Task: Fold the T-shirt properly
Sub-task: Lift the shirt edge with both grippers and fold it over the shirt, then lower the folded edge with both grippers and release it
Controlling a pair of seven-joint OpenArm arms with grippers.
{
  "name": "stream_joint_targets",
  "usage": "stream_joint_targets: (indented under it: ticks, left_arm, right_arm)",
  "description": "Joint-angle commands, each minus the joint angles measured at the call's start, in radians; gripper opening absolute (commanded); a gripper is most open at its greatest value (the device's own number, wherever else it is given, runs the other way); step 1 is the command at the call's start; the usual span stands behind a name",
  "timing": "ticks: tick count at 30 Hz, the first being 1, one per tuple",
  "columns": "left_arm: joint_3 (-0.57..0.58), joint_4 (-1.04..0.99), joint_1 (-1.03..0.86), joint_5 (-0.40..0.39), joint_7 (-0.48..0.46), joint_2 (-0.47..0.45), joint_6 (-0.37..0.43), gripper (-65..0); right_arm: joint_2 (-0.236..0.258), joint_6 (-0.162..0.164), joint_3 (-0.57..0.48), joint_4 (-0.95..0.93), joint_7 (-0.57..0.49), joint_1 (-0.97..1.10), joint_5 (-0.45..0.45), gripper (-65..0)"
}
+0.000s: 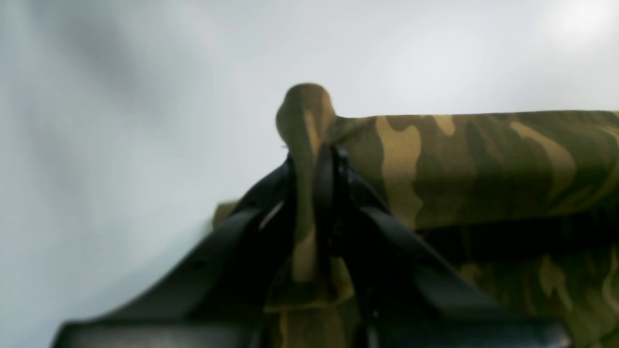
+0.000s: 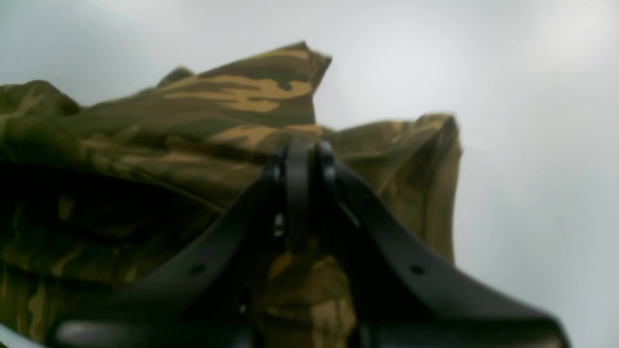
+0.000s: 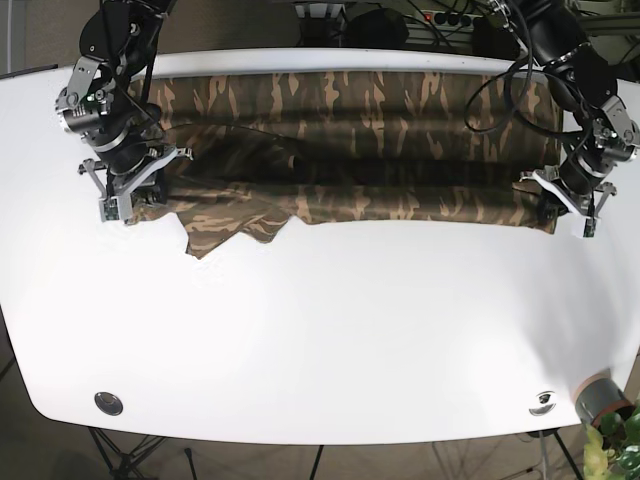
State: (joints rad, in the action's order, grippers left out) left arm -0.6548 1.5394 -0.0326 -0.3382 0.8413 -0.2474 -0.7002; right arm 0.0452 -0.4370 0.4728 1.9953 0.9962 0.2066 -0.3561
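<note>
Black fingers (image 1: 316, 159) of the left gripper (image 3: 568, 200), close to the wrist lens, are pinched shut on a bunched corner of the camouflage T-shirt (image 3: 360, 150), a nub of cloth poking out above their tips. In the other wrist view the right gripper (image 2: 302, 154) is likewise clamped on a fold of the same garment, crumpled cloth rising behind it. From the base view the T-shirt lies stretched as a long band across the far side of the white bench (image 3: 320, 330), one arm holding each end of its near edge; that edge runs fairly straight toward the left arm's side but sags into jagged points near the right arm. The fabric looks light, soft and limp, likely to droop wherever it is unsupported and to wrinkle under uneven tension, so even pulling from both ends appears to matter. Corners and hem edges seem the sensible places to take hold, since the middle offers no stiffness. A small metal disc (image 3: 108, 403) sits near the bench's front edge, well apart from the cloth.
</note>
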Motion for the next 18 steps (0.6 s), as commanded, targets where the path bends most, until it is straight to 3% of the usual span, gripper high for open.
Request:
stream_joint_targets:
  ticks: [1, 18]
  left_arm:
    - [-0.004, 0.02, -0.016, -0.011, -0.02, -0.039, 0.002, -65.0]
    - [0.0, 0.014, -0.174, -0.006, -0.02, -0.085, 0.002, -65.0]
  right_arm:
    - [-0.014, 0.0, 0.02, 0.02, -0.03, 0.021, -0.007, -62.9]
    - [-0.054, 0.008, 0.05, 0.008, -0.029, 0.149, -0.002, -61.2]
